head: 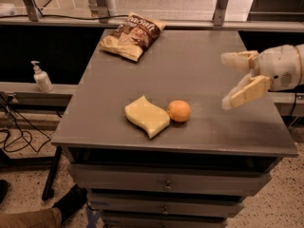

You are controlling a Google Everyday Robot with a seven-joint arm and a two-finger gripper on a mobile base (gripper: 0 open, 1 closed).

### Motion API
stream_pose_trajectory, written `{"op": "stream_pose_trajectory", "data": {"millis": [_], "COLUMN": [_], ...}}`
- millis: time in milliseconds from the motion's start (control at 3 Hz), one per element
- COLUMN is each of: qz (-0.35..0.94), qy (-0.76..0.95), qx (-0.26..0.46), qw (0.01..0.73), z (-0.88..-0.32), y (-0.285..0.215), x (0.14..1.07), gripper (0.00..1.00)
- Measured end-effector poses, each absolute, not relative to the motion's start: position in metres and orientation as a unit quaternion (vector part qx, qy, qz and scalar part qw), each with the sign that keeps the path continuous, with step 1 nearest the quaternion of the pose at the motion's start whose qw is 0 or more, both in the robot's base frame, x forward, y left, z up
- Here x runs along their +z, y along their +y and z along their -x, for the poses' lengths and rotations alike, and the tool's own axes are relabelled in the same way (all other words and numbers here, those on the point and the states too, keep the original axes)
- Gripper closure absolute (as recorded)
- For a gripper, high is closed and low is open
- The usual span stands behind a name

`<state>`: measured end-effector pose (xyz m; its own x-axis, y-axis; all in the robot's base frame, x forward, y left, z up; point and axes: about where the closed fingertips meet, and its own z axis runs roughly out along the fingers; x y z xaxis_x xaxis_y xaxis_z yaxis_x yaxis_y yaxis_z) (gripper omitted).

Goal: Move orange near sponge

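Orange (179, 111) sits on grey table (199, 56), near-centre, touching right edge of sponge (147, 116). Gripper (225, 82) hovers above table's right side, apart from orange; its 2 fingers spread wide, holding nothing. Crisp bag (132, 35) at far left.

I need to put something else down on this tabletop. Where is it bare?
Bare: the middle band between the brown crisp bag at the back left and the pale yellow wavy sponge; also the right half of the grey table, under the open gripper hovering over its right edge. Crowded: front centre, where the small round orange touches the sponge.
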<state>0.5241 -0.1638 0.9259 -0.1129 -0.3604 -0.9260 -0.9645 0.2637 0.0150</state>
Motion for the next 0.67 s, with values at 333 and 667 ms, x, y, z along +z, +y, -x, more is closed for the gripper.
{"op": "stream_pose_trajectory", "data": {"millis": [333, 667], "qz": [0.493, 0.491], "qy": [0.642, 0.631], "qx": [0.313, 0.292], "qw": [0.496, 0.524], "z": [-0.537, -0.541], "y": [-0.2, -0.213], "x": [0.992, 1.022], "gripper": [0.0, 0.0]}}
